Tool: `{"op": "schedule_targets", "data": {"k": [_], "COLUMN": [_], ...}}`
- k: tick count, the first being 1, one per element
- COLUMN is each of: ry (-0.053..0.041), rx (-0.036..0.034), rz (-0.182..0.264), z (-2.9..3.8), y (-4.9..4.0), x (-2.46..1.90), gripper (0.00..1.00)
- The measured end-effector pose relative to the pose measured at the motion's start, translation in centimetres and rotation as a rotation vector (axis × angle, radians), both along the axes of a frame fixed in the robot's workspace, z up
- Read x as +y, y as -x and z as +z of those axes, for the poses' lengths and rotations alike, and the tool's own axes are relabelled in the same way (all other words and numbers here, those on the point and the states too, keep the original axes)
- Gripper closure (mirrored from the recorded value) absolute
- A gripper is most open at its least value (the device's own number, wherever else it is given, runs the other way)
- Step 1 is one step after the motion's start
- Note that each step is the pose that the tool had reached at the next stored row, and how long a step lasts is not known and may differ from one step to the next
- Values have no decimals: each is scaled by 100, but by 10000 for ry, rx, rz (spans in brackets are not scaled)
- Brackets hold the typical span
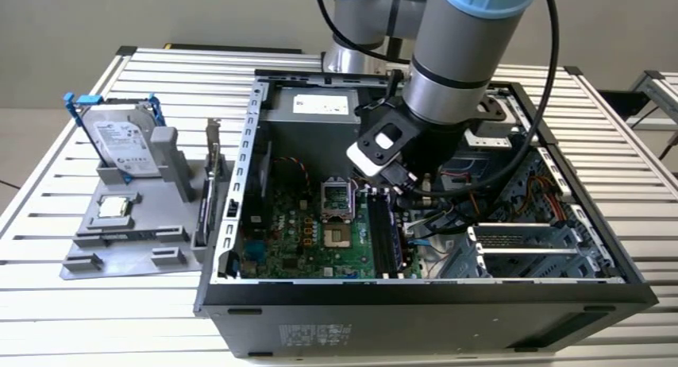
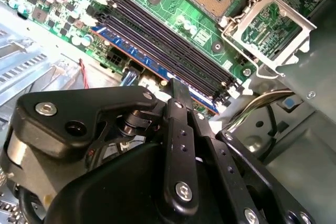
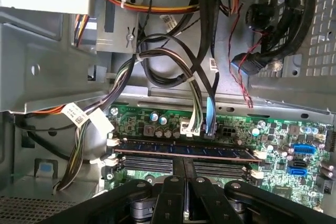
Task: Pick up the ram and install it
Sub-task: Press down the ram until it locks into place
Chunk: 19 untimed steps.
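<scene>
Left to right in the exterior view: hard drive [image 1: 125,141] on its stand, motherboard [image 1: 307,236], then my gripper [image 3: 185,182] inside the case [image 1: 424,295]. Fingers together, holding nothing. Ram [image 3: 184,151] sits in its slot just past my fingertips.

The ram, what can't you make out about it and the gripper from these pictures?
- Whether the ram is fully seated: its ends are too small to judge in the first wrist view.
- Whether the gripper touches the ram: the gripper's own body hides the contact in both wrist views.
- Exterior view: the arm covers the gripper's tip.
</scene>
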<state>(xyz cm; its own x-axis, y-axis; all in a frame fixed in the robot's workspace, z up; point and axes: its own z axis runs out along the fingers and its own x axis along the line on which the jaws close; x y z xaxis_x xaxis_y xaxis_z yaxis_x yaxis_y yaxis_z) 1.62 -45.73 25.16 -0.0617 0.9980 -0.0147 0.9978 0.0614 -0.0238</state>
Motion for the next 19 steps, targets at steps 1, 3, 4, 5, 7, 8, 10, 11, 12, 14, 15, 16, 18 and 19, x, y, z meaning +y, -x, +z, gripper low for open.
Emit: {"op": "schedule_targets", "data": {"k": [1, 3, 4, 5, 7, 8, 10, 11, 12, 14, 15, 16, 18, 19], "ry": [0, 3, 4, 3, 1, 1, -3, -3, 0, 1, 0, 0, -1, 0], "rx": [5, 13, 15, 14, 14, 14, 13, 13, 14, 14, 14, 14, 13, 14], "rz": [-33, -107, -108, -108, -109, -108, -108, -108, -108, -108, -109, -109, -109, -108], "z": [-2, -4, -4, -4, -5, -5, -11, -19, -30, -58, -74, -88, -118, -131], "y": [0, 1, 1, 1, 0, 0, 0, 0, 0, -3, -4, -4, -5, -5], "x": [2, 3, 3, 3, 3, 3, 4, 4, 4, 3, 4, 4, 4, 4], "gripper": [100, 100, 100, 100, 100, 100, 100, 100, 100, 100, 100, 100, 100, 100]}}
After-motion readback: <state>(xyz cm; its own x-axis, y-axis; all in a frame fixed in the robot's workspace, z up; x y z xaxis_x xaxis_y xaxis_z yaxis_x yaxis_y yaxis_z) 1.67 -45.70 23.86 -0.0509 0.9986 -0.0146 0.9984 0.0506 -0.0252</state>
